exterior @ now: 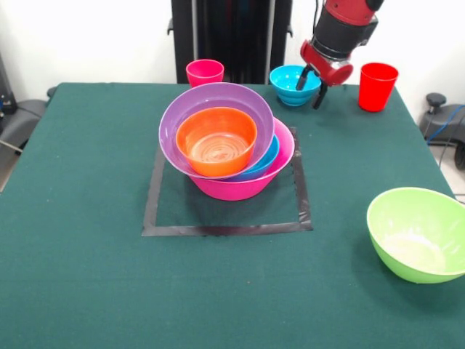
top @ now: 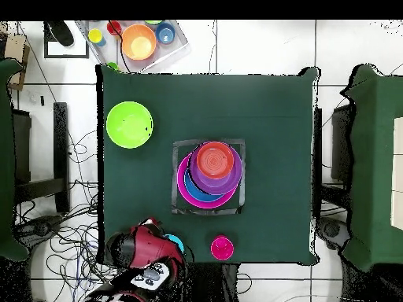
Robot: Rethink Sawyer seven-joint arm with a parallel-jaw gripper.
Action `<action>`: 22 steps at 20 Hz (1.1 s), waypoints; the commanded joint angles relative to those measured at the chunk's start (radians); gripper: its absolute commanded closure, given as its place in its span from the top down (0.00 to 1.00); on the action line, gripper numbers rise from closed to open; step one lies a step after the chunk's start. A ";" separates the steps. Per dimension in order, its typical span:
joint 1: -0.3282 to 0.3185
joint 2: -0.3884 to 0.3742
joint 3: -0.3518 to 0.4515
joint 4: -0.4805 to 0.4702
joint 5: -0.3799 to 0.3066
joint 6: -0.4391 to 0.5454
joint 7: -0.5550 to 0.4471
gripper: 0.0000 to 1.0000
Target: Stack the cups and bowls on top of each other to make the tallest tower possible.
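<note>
Your gripper (exterior: 315, 86) hangs with its two dark fingers spread apart and nothing between them, right at the rim of the small blue bowl (exterior: 293, 84). From the front, that bowl sits just beside the fingers, partly behind them. I cannot tell whether a finger already touches the rim.

You should expect this bowl to be light, stiff and glossy, so it will likely slide or tip if you nudge it before you close. Its wall is thin, so I judge the best hold is a pinch on the rim, one finger inside and one outside, on the side nearest the gripper. It looks empty.

The red cup (exterior: 378, 86) stands a little way off on the gripper's other side, upright and apart from everything. The pink-red cup (exterior: 205, 73) stands well to the side of the blue bowl. Both are smooth and tapered, so grip them low on the wall or over the rim.

The tower (exterior: 227, 142) lies well forward of the gripper, inside the black tape square (exterior: 218, 229). Its big pink bowl (exterior: 240, 187) holds a blue bowl (exterior: 263, 164), then the purple bowl (exterior: 174, 123) tilted on top, with the orange bowl (exterior: 216, 142) nested in it. The lean suggests the stack may shift when you add weight.

The lime green bowl (exterior: 419, 233) sits farthest away, alone and empty.
</note>
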 commanded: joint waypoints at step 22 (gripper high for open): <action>-0.262 -0.046 0.213 0.158 0.026 -0.221 0.247 1.00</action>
